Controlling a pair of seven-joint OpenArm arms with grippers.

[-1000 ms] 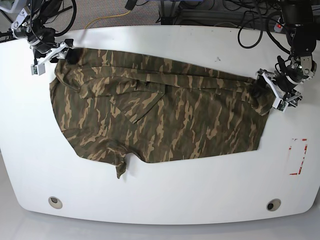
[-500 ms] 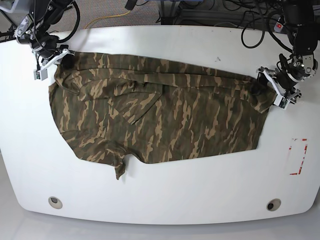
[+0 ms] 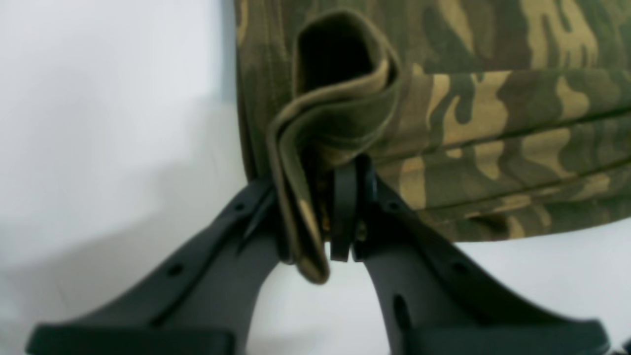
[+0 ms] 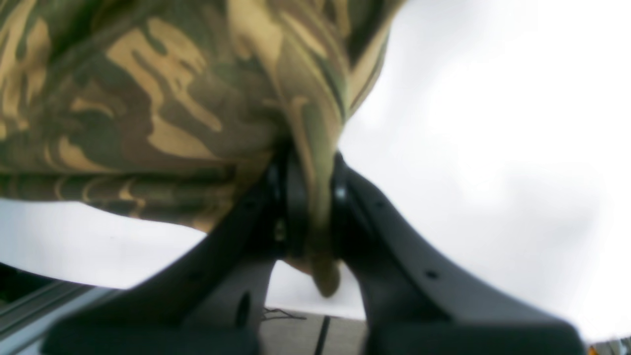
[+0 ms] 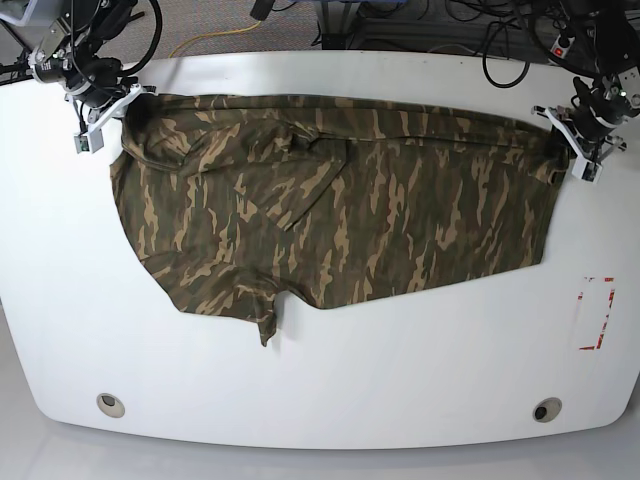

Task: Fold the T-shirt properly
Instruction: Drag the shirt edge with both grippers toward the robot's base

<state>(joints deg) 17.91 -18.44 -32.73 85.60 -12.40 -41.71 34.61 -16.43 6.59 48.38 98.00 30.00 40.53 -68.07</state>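
The camouflage T-shirt [image 5: 340, 210] lies stretched sideways across the white table [image 5: 320, 390], folded lengthwise, its far edge pulled taut between my grippers. My left gripper [image 5: 570, 140] is shut on the shirt's right far corner; in the left wrist view [image 3: 315, 217] a bunched fold of cloth [image 3: 335, 108] is pinched between the black fingers. My right gripper [image 5: 118, 108] is shut on the left far corner; in the right wrist view [image 4: 308, 207] cloth [image 4: 148, 108] hangs between the fingers. A sleeve tip [image 5: 268, 330] sticks out at the near edge.
Red tape marks [image 5: 597, 312] lie on the table at the right. Two round holes [image 5: 111, 404] [image 5: 546, 409] sit near the front edge. Cables and equipment [image 5: 420, 25] crowd the area behind the table's far edge.
Both grippers have closed on the corners. The shirt has been dragged away from the front and pulled straighter along its far edge.
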